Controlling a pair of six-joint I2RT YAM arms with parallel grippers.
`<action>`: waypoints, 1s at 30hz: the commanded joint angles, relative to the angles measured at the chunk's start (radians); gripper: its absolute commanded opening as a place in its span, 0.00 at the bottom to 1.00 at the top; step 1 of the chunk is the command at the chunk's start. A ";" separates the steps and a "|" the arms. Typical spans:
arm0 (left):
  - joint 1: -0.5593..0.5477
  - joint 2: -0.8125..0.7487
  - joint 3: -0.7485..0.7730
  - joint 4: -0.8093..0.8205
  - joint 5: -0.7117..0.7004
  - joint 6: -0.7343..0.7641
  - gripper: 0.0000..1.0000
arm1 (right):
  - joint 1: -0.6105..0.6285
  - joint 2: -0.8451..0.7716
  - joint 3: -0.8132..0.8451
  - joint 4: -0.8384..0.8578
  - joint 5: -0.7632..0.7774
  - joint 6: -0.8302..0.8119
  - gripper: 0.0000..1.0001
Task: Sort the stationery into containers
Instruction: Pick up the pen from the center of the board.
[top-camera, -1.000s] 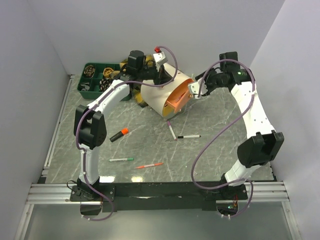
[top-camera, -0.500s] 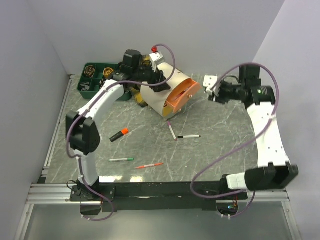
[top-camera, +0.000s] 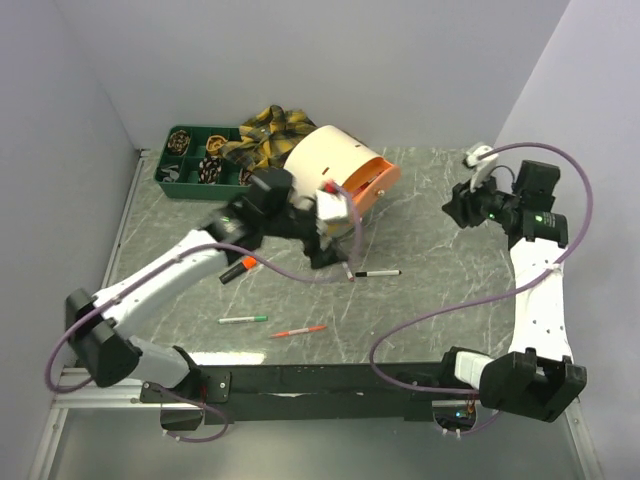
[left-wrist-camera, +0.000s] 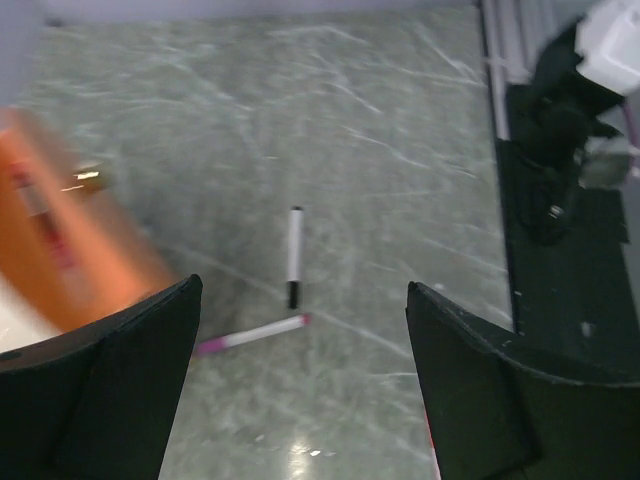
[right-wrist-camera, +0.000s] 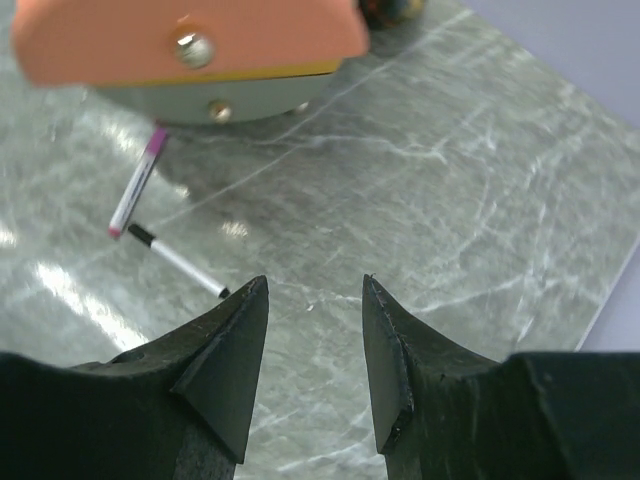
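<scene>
We look down on a grey marbled counter (top-camera: 420, 235). The cream drum (top-camera: 325, 165) lies tipped on its side at the back. Its orange inner tray (top-camera: 378, 185) faces right and toward the arms. To the left of the drum lies the plaid cloth (top-camera: 262, 130). At the back left sits the dark green tray (top-camera: 185, 190), with small items in several compartments, too small for us to name.

The left gripper (left-wrist-camera: 302, 288) hangs just in front of the drum's mouth. It is released, its fingers spread wide with nothing between them. On the counter below it lie a white pen with a black cap (left-wrist-camera: 295, 245) and a purple-tipped pen (left-wrist-camera: 250, 333), their near ends close together.

The right gripper (right-wrist-camera: 315, 280) is over the right rear of the counter, well apart from the drum. It too is released, with a narrower gap, and is empty.

A black highlighter with an orange cap (top-camera: 240, 268) lies partly under the left arm. Nearer the bases lie a green-tipped pen (top-camera: 243, 319) and a red pen (top-camera: 298, 330).
</scene>
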 joint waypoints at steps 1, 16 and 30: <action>-0.125 0.119 -0.019 0.036 -0.142 0.029 0.89 | -0.084 -0.012 -0.008 0.122 -0.062 0.230 0.49; -0.212 0.710 0.480 -0.121 -0.226 0.046 0.80 | -0.210 -0.172 -0.140 -0.057 -0.266 0.047 0.48; -0.211 0.879 0.487 -0.076 -0.295 0.061 0.65 | -0.214 -0.131 -0.137 -0.049 -0.286 0.027 0.46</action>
